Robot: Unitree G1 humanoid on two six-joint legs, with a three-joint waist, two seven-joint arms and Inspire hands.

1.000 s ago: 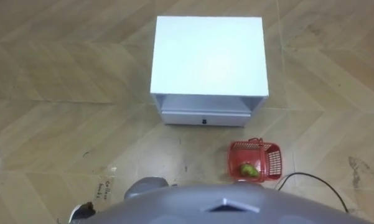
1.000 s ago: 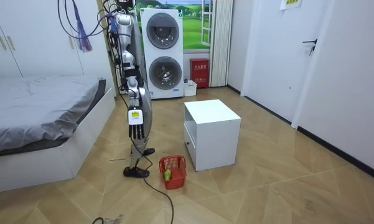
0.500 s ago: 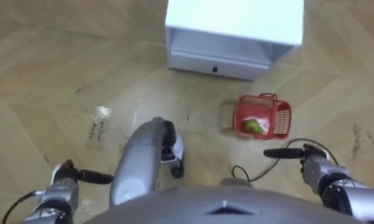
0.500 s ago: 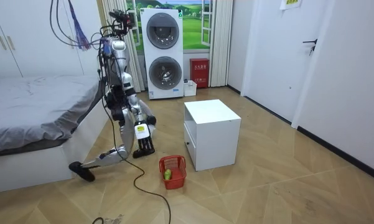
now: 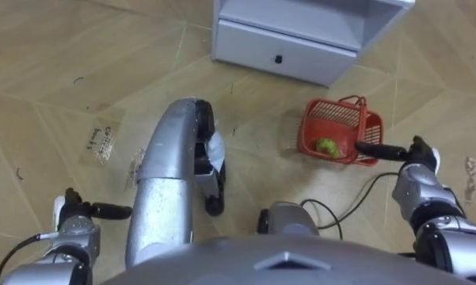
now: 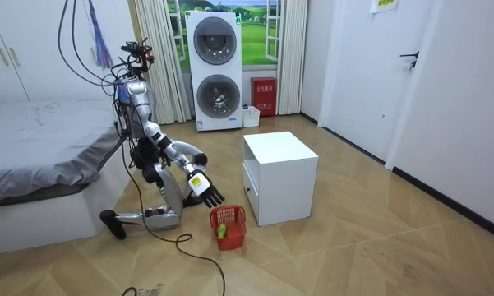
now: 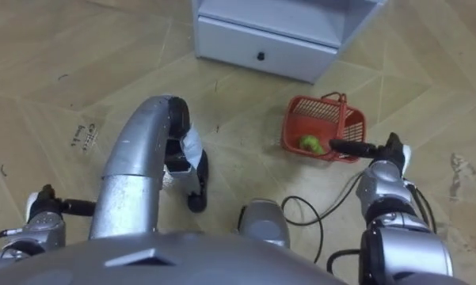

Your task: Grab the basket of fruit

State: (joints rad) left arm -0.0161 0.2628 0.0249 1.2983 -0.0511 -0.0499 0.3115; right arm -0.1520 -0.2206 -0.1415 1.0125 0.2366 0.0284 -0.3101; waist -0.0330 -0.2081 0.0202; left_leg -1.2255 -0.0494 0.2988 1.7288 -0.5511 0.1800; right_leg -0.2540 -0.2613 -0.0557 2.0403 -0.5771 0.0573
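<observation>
The red plastic mesh basket [image 5: 333,127] sits on the pale wood-pattern floor [image 5: 47,79] at about one o'clock from the kneeling robot. It is just in front of the white box-shaped cabinet [image 5: 301,36] at twelve, and a small round green fruit [image 5: 326,146] lies against its near wall. The right hand [image 5: 416,158] reaches in from three o'clock with its fingers [image 5: 376,149] straight and unclenched, their tips at the basket's near right rim. I cannot tell whether they touch it, and nothing is grasped yet. The left hand [image 5: 78,215] shows at eight o'clock, fingers straight and empty. The chief risk, as I judge it, is that straight fingers arriving sideways at rim height shove the light basket toward nine o'clock or tip it and roll the fruit out. They need instead to hook under the thin red handle [image 5: 355,103], which rises at the basket's far right edge. A curl that closes on the mesh wall rather than the handle would probably lift the basket lopsided. In the room view the robot kneels low between the grey bed [image 6: 41,140] and the cabinet, so a longer reach may also unsettle its balance.
</observation>
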